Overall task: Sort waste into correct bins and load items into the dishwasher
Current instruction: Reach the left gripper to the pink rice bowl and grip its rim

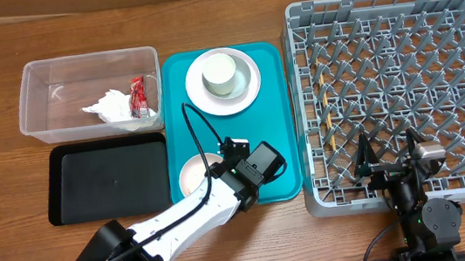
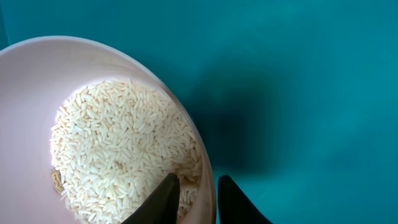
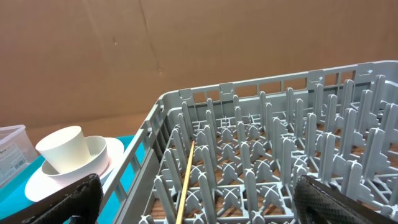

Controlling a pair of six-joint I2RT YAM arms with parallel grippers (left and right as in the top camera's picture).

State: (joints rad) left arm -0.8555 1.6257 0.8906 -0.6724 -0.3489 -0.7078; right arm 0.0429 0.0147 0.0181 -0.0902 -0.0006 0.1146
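Left fingers (image 2: 169, 196) stand narrowly apart astride the pink bowl (image 2: 37, 74) at its rim, bite unclear, with rice (image 2: 118, 149) beside the inner one, so squeeze firmly and lift level, while right fingers (image 3: 68, 200) gape wide over the dish rack (image 3: 261, 155).

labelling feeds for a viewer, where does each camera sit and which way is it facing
Overhead: above the table, straight down on clear tub, black tray, teal tray, dish rack; left gripper and right gripper show.
Left wrist: close above the pink bowl of rice, facing down; its fingertips straddle the rim.
Right wrist: low at the rack's near edge, facing across it toward the brown wall, white cup off at left; open fingers at bottom corners.
Overhead and right wrist share rack and cup.
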